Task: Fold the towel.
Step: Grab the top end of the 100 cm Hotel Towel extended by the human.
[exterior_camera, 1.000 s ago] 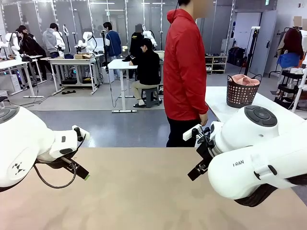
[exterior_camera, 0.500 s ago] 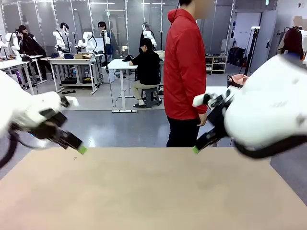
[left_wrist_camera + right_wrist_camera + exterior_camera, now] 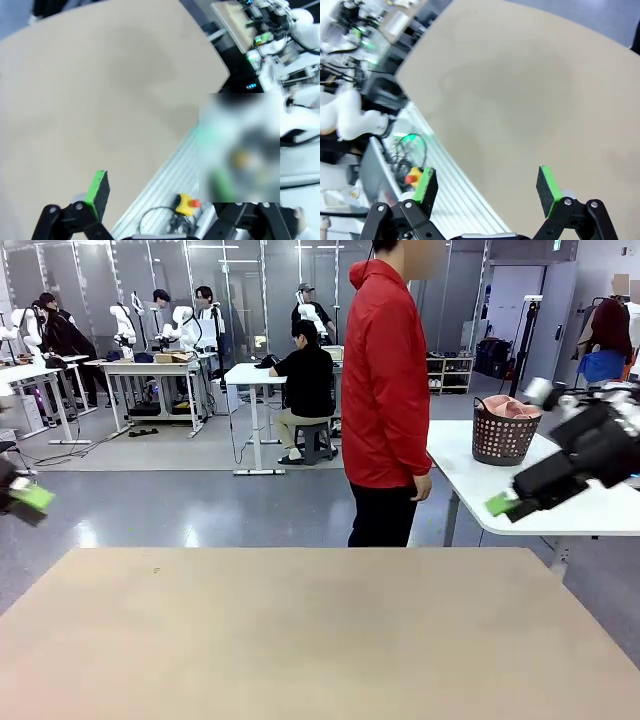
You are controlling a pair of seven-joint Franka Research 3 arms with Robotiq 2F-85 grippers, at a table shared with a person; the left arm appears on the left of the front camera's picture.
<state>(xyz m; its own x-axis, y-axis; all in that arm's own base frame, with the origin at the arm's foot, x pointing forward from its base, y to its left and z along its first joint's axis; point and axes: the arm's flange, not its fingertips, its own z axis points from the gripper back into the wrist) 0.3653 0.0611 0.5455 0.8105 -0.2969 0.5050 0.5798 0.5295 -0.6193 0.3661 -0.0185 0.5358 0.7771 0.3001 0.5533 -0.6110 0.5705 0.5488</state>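
**Towel in basket, off the work surface; both grippers spread and carrying nothing**

Count: one tan table (image 3: 300, 640), one towel (image 3: 510, 406), one black basket (image 3: 498, 440), two grippers, and one person in a red jacket (image 3: 385, 380) at the tan table.

The towel is lying bunched inside the black basket, its salmon-pink folds rising just above the rim. From this far off its weave and edge band cannot be made out. The basket is standing on a white side table (image 3: 470, 475) beyond the tan table's far right corner, well apart from the tan table.

The person is standing just beyond the tan table's far edge, side-on, one hand (image 3: 424, 487) hanging down.

The left gripper (image 3: 28, 498) is showing as a motion-blurred green pad out past the tan table's left edge. In the left wrist view one green-padded finger (image 3: 98, 187) is standing out clearly, while the other is lost in a blurred patch. The jaws are standing wide apart and gripping nothing.

The right gripper (image 3: 487, 187) is hanging out past the tan table's right edge, in front of the white side table. In the right wrist view its two green pads are standing fully spread, with nothing between them, looking down on the tan table's edge.

Change since a second ago: both arms were then hanging low over the tan table, one near each side. Half a second ago they were higher. Now both are swung outward beyond its edges. The person and the basket are keeping their places.
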